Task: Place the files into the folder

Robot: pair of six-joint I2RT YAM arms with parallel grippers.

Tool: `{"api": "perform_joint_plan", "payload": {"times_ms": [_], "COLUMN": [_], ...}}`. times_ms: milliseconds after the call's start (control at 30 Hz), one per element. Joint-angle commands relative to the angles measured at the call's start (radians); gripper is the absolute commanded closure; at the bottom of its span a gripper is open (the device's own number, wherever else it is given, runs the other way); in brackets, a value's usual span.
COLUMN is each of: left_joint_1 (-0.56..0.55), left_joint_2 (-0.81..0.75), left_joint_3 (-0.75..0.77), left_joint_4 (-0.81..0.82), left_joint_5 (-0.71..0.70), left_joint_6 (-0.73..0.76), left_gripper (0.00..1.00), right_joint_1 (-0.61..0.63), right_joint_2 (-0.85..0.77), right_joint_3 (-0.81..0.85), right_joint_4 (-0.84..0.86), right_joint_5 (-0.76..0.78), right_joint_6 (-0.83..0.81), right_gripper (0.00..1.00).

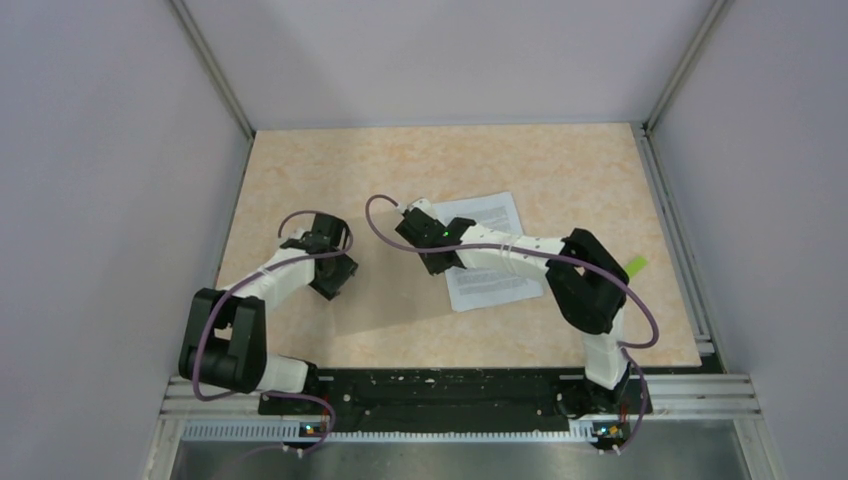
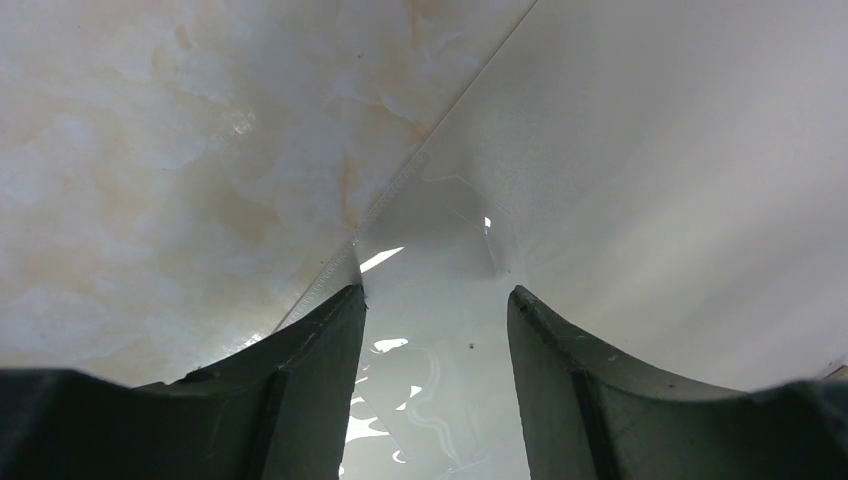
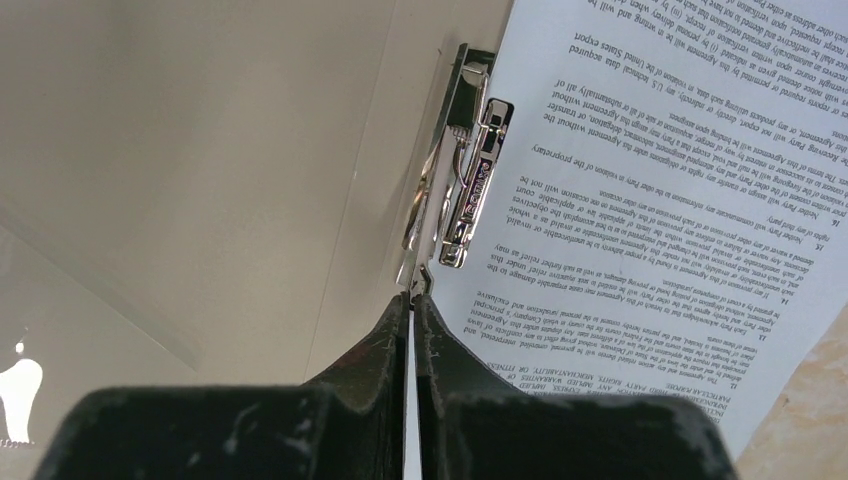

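The folder lies open on the table, its tan cover (image 1: 395, 295) spread between my two grippers; in the right wrist view the cover (image 3: 200, 150) fills the left side. The files, white sheets of printed text (image 1: 490, 250) (image 3: 650, 200), lie on the folder's right half beside a metal clip (image 3: 465, 170). My right gripper (image 1: 425, 238) (image 3: 413, 292) is shut, its fingertips pinching the near end of that clip. My left gripper (image 1: 333, 280) (image 2: 435, 295) is open and points down at the cover's left edge (image 2: 400, 190), with only the glossy cover surface between its fingers.
A small green tag (image 1: 636, 266) lies near the table's right edge. The marbled tabletop (image 1: 330, 170) is enclosed by grey walls behind and on both sides. Both arms' bases sit on the black rail (image 1: 450, 395) at the near edge.
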Motion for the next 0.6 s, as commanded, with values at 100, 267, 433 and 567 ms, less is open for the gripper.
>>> {"api": "perform_joint_plan", "payload": {"times_ms": [100, 267, 433, 567], "left_joint_1": [0.014, 0.014, 0.014, 0.014], "left_joint_2": [0.078, 0.085, 0.089, 0.092], "left_joint_3": [-0.039, -0.034, -0.031, -0.027], "left_joint_4": [-0.001, -0.006, -0.010, -0.011], "left_joint_5": [-0.009, -0.011, -0.012, -0.013], "left_joint_6": [-0.018, -0.021, -0.022, -0.023], "left_gripper": [0.40, 0.40, 0.39, 0.39], "right_joint_1": [-0.020, -0.035, -0.048, -0.059], "right_joint_2": [-0.016, -0.013, -0.004, 0.001], "right_joint_3": [-0.102, -0.145, -0.175, -0.198], "right_joint_4": [-0.002, 0.029, 0.047, 0.060], "right_joint_5": [0.028, 0.012, 0.012, 0.012], "right_joint_6": [0.020, 0.027, 0.031, 0.036], "right_gripper": [1.00, 1.00, 1.00, 1.00]}}
